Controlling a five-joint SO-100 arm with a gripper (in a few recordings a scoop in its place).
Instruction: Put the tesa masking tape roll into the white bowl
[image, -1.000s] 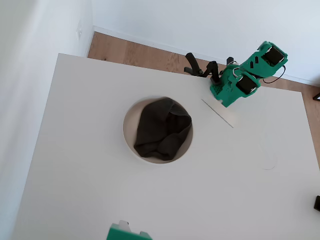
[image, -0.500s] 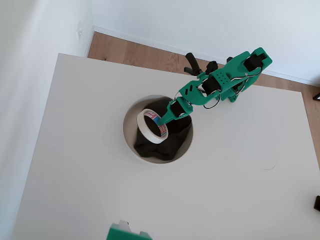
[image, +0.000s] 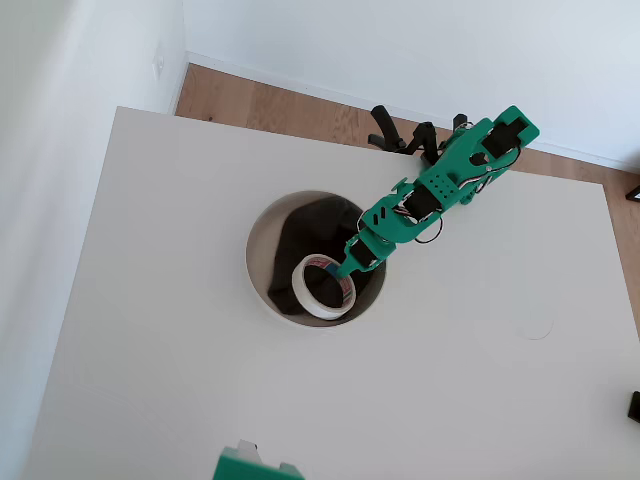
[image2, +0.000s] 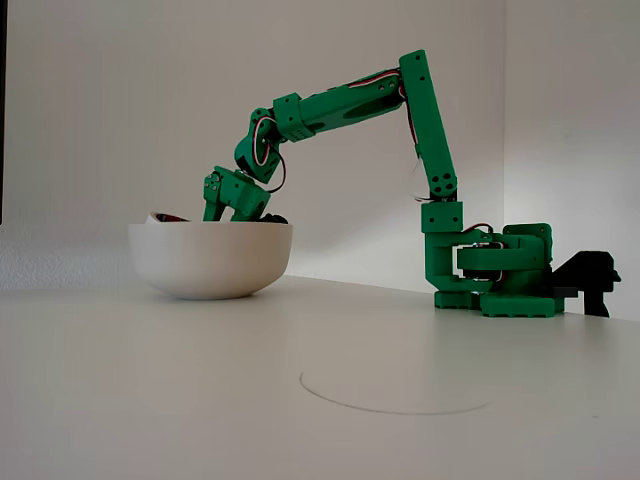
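The white bowl (image: 250, 262) stands mid-table, and its side shows in the fixed view (image2: 210, 260). A dark cloth (image: 310, 232) lies inside it. The tesa masking tape roll (image: 302, 292), a cream ring with a red and blue core, sits over the cloth in the bowl's near right part. A bit of the roll's edge (image2: 163, 216) peeks above the rim. My green gripper (image: 349, 272) reaches down into the bowl and is shut on the roll's upper right rim. In the fixed view the bowl wall hides the fingertips.
The arm's base (image2: 500, 280) stands at the table's far edge beside black clamps (image: 395, 135). A green part (image: 255, 465) juts in at the near edge. A faint circle line (image: 535, 325) marks the table to the right of the bowl.
The arm swung from its folded pose over the bowl with the tape roll. Since half a second ago it has moved the roll down and to the right, lower inside the bowl.
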